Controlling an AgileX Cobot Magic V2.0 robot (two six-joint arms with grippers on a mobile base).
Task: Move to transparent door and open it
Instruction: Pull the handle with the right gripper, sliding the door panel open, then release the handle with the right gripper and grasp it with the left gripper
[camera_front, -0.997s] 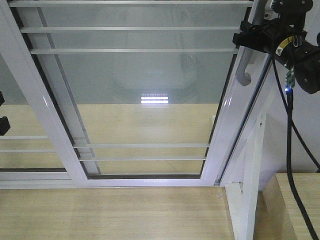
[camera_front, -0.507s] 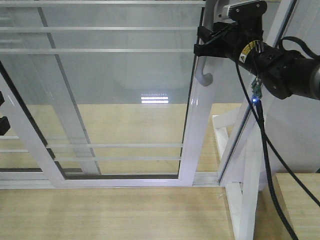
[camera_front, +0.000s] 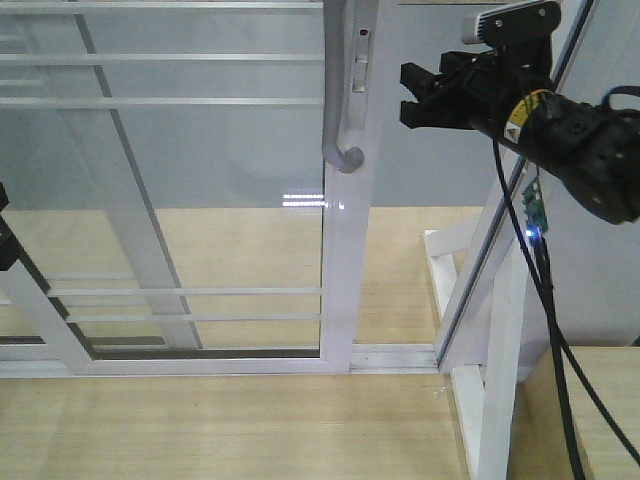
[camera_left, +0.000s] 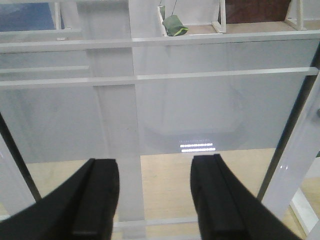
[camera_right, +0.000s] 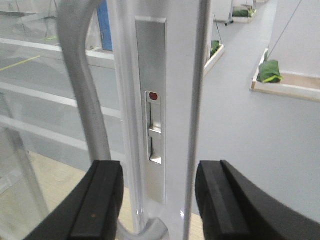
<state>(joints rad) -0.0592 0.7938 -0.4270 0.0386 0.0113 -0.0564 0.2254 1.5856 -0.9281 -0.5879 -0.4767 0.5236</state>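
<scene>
The transparent door stands slid to the left, with its white edge stile near the middle of the front view. Its curved silver handle hangs on the stile's left face. My right gripper is open, a short way to the right of the stile at handle height and not touching it. In the right wrist view the stile's lock plate and the handle lie ahead between the open fingers. My left gripper is open and empty, facing the glass.
A second white-framed glass panel sits behind the door. The bottom track runs to a fixed white frame post on the right. A black cable hangs from the right arm. Pale wooden floor lies in front.
The door has slid left by about a quarter of the view, widening the gap beside the frame post. My right gripper followed it left, then stayed back, now apart from the handle.
</scene>
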